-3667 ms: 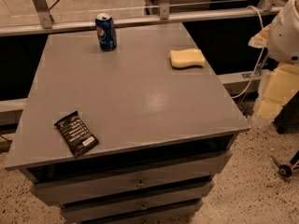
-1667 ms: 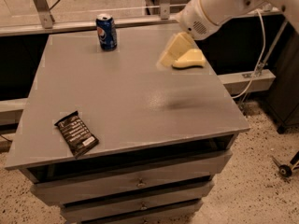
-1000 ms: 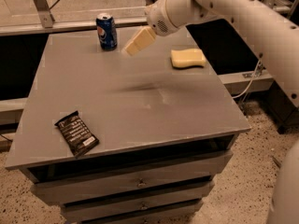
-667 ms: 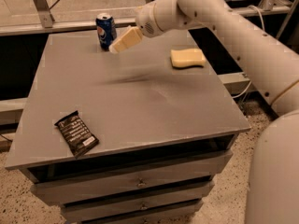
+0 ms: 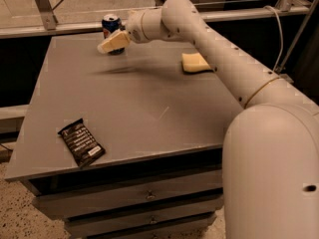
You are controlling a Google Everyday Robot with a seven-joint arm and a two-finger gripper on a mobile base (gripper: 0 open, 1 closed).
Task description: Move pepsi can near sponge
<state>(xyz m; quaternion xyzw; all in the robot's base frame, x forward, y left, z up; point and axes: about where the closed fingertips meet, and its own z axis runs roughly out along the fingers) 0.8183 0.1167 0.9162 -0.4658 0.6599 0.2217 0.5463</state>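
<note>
The pepsi can (image 5: 109, 26) is standing upright near the far edge of the worktop (image 5: 149, 101), in the upper left-centre of the frame, showing its silver top and the upper part of its blue body. Its lower half is sitting hidden behind the gripper (image 5: 108, 45), which is hanging right in front of the can and pointing down toward the left of the frame. The gripper is fully open and is not holding the can; whether it is touching the can cannot be told from this view. A soft shadow is lying on the worktop just below the gripper.

The sponge (image 5: 194, 62) is lying flat to the right of the can, well apart from it, close to the worktop's right side; the arm (image 5: 224, 54) is passing over its right end. The arm is stretching from a large cream housing filling the lower right of the frame up to the gripper at the top centre.

A flat black snack packet (image 5: 81, 142) is resting near the front left corner of the worktop, far from both can and sponge. Drawers (image 5: 149, 197) are showing beneath the worktop's front edge.
</note>
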